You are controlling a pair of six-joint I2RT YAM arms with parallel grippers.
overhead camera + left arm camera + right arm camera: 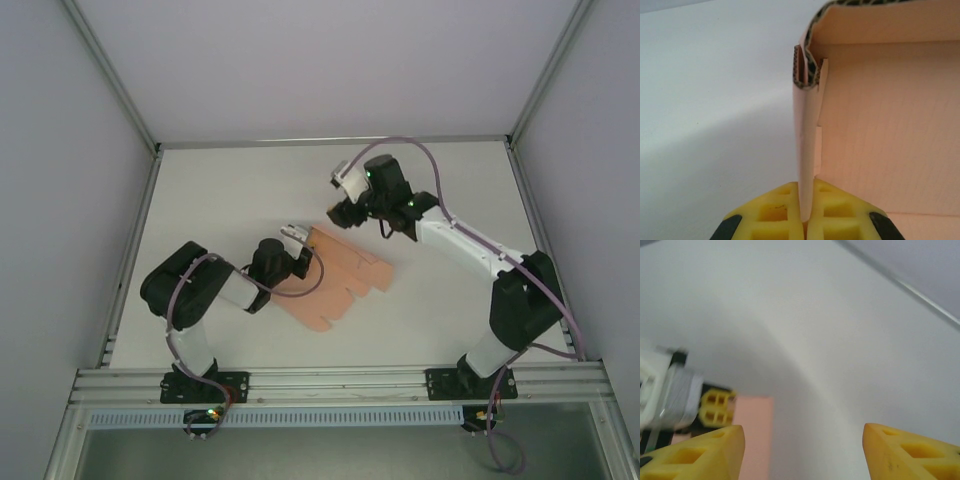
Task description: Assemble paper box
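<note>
Top external view: one salmon-pink paper box (340, 280) lay on the white table (230, 190) between the two arms, a little left of centre. Most of its card was spread flat, with notched tabs along the near right edge. Two grippers were counted, one per arm. The left gripper (300, 243) met the box at its far left edge, while the right gripper (338, 215) hung above the table just beyond the box's far corner, apart from the card. Left wrist view: the two yellow fingers (775, 212) of the left gripper were pressed together on one upright side wall of the box, the thin card pinched between the pads. The wall rose straight from the jaws. To its right lay the flat pink floor panel, and one folded flap curled over at the far end, showing a corrugated cut edge. Right wrist view: the two yellow fingers (705, 450) of the right gripper stood well apart, with nothing between them but bare table. Beyond them, at lower left, one strip of the pink card was visible, with the left gripper's yellow pads touching its left side. Grey enclosure walls (60, 150) bounded the table on three sides.
</note>
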